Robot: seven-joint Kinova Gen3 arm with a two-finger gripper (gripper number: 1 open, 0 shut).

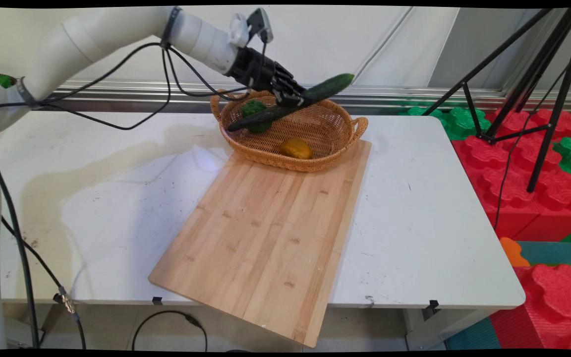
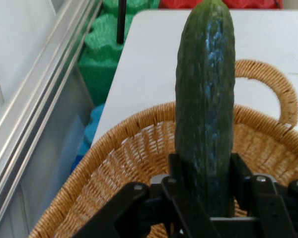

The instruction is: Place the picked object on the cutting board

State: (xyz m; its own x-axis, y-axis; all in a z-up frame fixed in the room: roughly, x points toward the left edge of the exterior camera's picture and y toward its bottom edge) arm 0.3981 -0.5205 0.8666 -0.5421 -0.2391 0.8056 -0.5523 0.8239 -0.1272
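My gripper (image 1: 296, 98) is shut on a long dark green cucumber (image 1: 290, 103), held tilted above the woven basket (image 1: 350, 136), its right end raised past the far rim. The hand view shows the cucumber (image 2: 205, 109) clamped between the black fingers (image 2: 176, 171), with the basket's rim and handle (image 2: 268, 74) beyond. Inside the basket lie a green vegetable (image 1: 254, 109) at the left, partly behind the cucumber, and a yellow-orange fruit (image 1: 296, 148) near the front wall.
A large wooden cutting board (image 1: 265, 238) lies on the white table (image 1: 439, 213), the basket resting on its far end. Black tripod legs (image 1: 528, 99) and red and green foam blocks (image 1: 528, 163) stand to the right. Black cables hang from the arm.
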